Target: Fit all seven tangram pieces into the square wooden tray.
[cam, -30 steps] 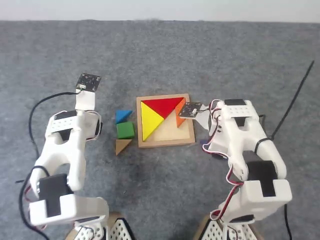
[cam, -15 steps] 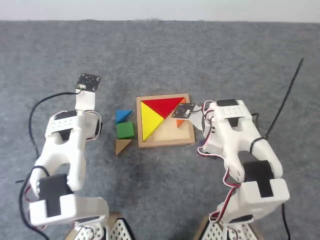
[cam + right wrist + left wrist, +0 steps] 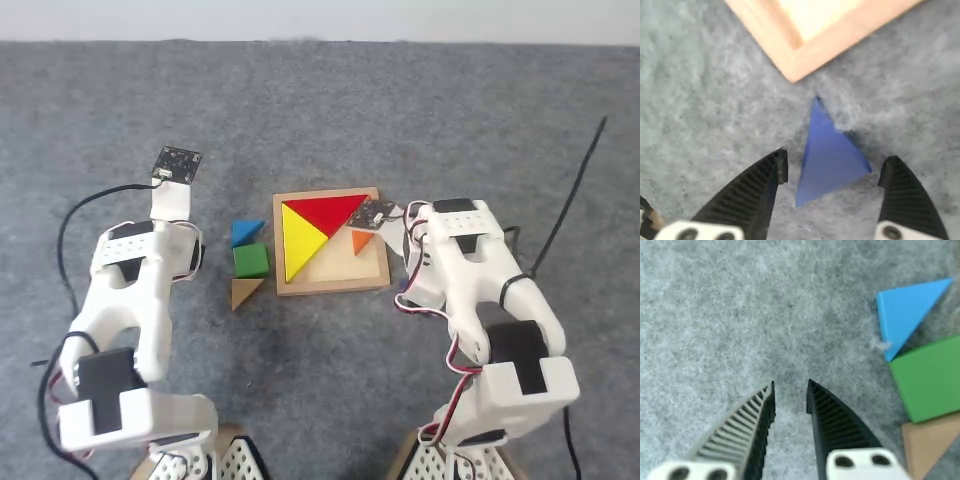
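Tangram pieces split between the square wooden tray and the grey mat.

Red triangle, yellow triangle and small orange triangle lie inside the tray. A light blue triangle, green square and tan triangle sit in a column on the mat just beside the tray. The right gripper, jaws wide apart, straddles a dark blue triangle lying on the mat just off a tray corner. The left gripper hangs over bare mat near the light blue triangle, jaws slightly parted and holding nothing.
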Controlling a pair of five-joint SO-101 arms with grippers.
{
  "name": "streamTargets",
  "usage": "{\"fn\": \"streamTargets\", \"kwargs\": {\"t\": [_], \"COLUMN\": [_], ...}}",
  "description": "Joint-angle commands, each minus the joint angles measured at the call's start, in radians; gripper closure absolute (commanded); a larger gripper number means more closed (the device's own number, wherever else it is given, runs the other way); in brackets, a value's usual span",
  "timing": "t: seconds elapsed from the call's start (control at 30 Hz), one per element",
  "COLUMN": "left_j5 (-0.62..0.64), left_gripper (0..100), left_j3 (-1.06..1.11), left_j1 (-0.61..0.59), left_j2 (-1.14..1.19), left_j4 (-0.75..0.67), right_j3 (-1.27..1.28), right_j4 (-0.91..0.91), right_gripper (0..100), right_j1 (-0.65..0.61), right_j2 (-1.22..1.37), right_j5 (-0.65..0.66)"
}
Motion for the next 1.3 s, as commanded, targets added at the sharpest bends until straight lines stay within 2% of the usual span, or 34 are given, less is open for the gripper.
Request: {"fn": "streamTargets", "kwargs": {"t": [0.0,0.2,0.57,0.73,1.27], "left_j5": [0.002,0.002,0.002,0.002,0.002], "left_gripper": [90,90,90,90,90], "left_j3": [-0.005,-0.005,-0.005,-0.005,-0.005], "left_j1": [-0.003,-0.003,-0.003,-0.003,-0.003], "left_j2": [-0.054,-0.054,-0.054,-0.054,-0.054], "left_j4": [-0.012,-0.012,-0.012,-0.012,-0.012], "right_j3": [-0.008,-0.009,-0.008,-0.006,-0.011], "right_j4": [-0.008,-0.008,-0.031,-0.031,-0.021], "right_gripper": [70.6,70.7,71.0,78.4,79.0], "right_j1": [0.008,0.008,0.005,0.008,0.012], "right_j2": [-0.01,-0.01,-0.008,-0.008,-0.019], "right_j5": [-0.048,-0.091,-0.052,-0.025,-0.028]}}
